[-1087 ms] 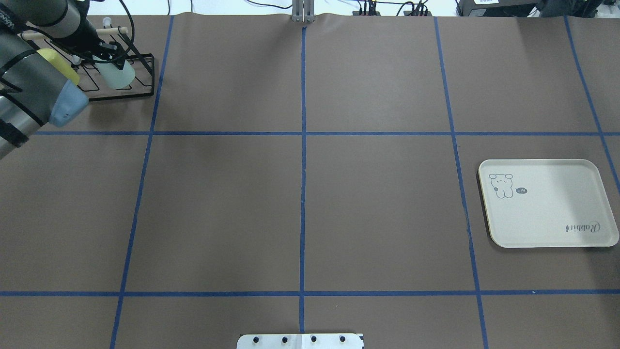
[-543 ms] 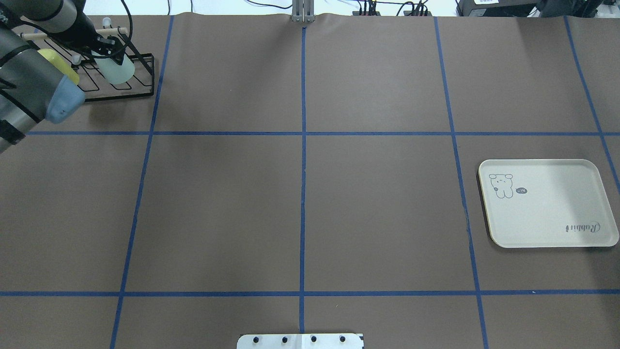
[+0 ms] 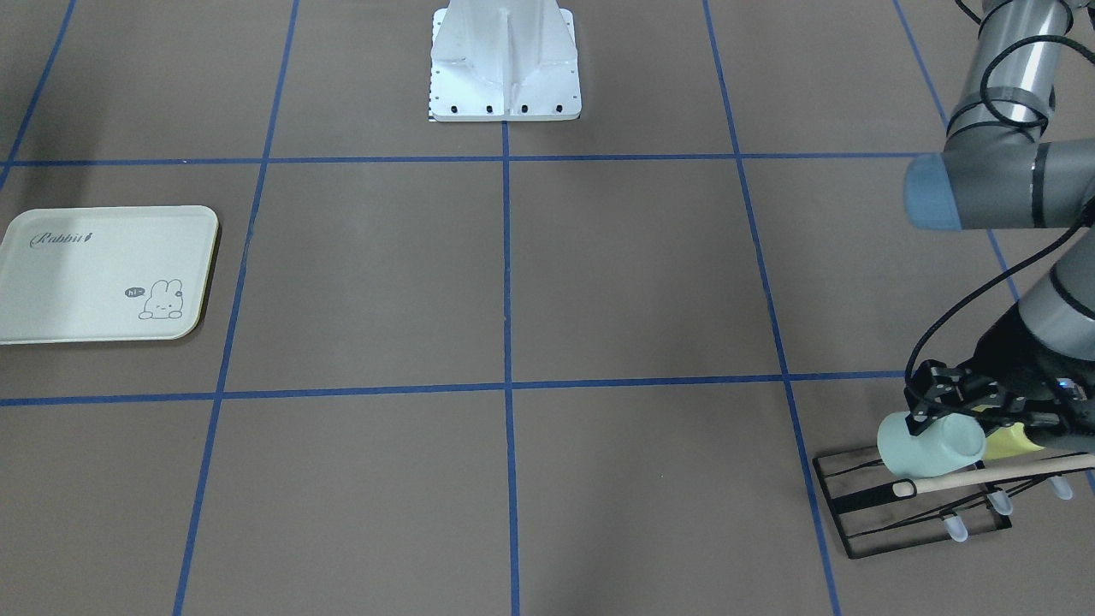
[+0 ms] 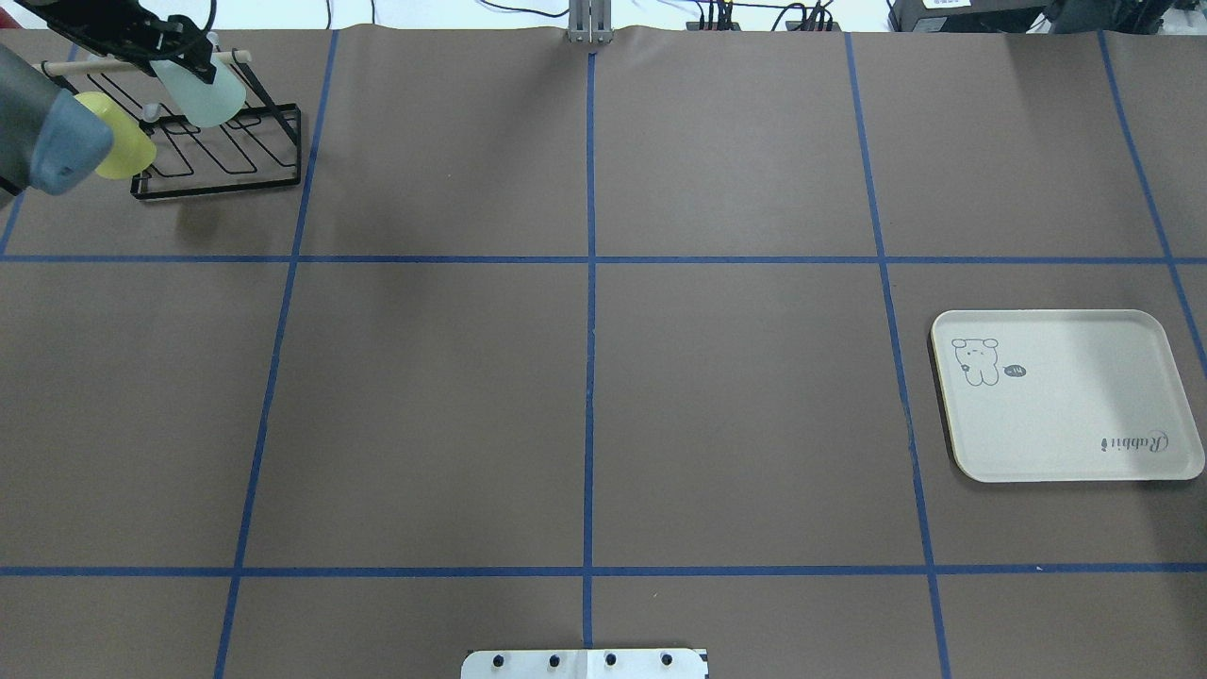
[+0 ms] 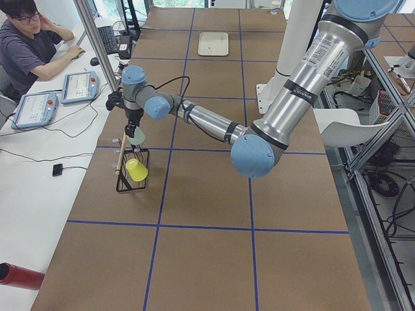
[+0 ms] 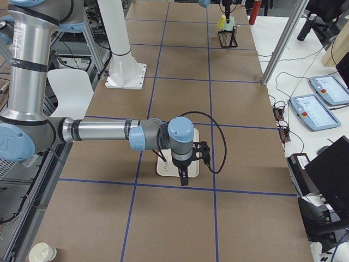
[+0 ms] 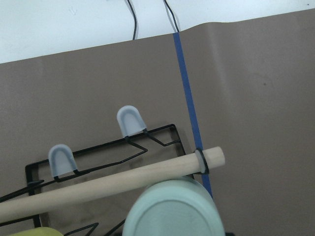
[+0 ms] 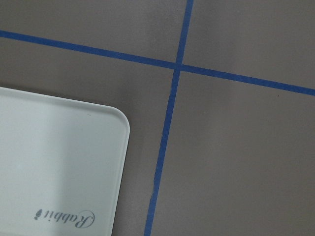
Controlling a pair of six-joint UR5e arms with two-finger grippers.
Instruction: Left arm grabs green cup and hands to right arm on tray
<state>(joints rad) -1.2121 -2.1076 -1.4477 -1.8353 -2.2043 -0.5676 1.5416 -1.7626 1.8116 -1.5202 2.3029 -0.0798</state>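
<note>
The green cup is held tilted in my left gripper, a little above the far end of the black wire rack. The front-facing view shows the cup with the black left gripper shut on its rim end. Its round base fills the bottom of the left wrist view. The cream tray lies flat and bare at the right. My right gripper hangs over the tray's edge, seen only in the exterior right view, so I cannot tell if it is open. The right wrist view shows the tray corner.
A yellow-green cup sits on the rack beside the green one. A wooden rod runs along the rack's top, just under the held cup. The white robot base stands mid-table. A person sits beyond the table's far side.
My left gripper has moved up with the green cup, lifting it off the rack's prongs. The left arm's elbow has pulled back left, uncovering the yellow-green cup.
</note>
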